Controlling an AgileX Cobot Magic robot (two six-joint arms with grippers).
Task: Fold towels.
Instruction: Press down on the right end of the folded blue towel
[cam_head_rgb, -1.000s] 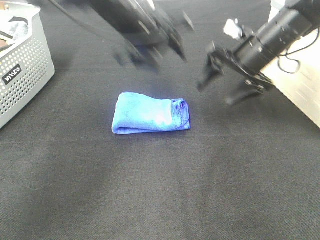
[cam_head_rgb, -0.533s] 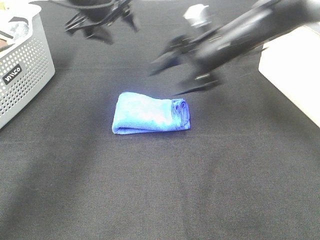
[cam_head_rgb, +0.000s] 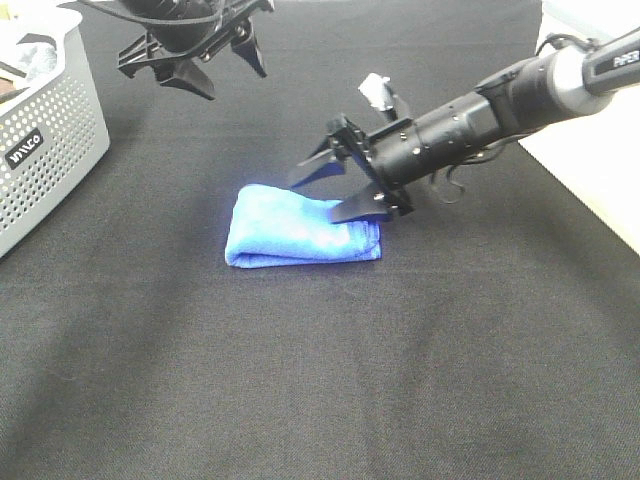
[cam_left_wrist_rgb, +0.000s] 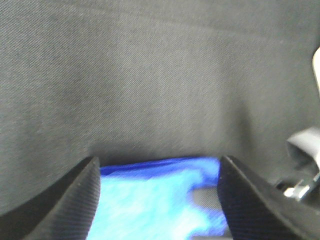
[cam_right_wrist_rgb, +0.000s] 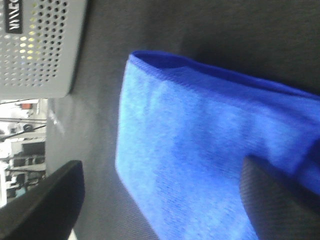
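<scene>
A folded blue towel (cam_head_rgb: 295, 232) lies on the black tabletop (cam_head_rgb: 320, 380) near the middle. My right gripper (cam_head_rgb: 325, 195) is open and reaches in low from the right, its jaws spread over the towel's right end; one fingertip (cam_head_rgb: 350, 213) is at or just above the cloth. In the right wrist view the towel (cam_right_wrist_rgb: 200, 150) fills the space between the open fingers (cam_right_wrist_rgb: 45, 205). My left gripper (cam_head_rgb: 225, 78) is open and empty, raised at the back left, well away from the towel. The left wrist view shows the towel (cam_left_wrist_rgb: 150, 200) far below, between its fingers (cam_left_wrist_rgb: 75, 200).
A grey perforated basket (cam_head_rgb: 50, 130) with cloth in it stands at the left edge; it also shows in the right wrist view (cam_right_wrist_rgb: 40, 45). A pale surface (cam_head_rgb: 600, 170) borders the table on the right.
My right arm swung in from the right and came down over the towel's right end. My left arm pulled back to the back left. The towel has not moved.
</scene>
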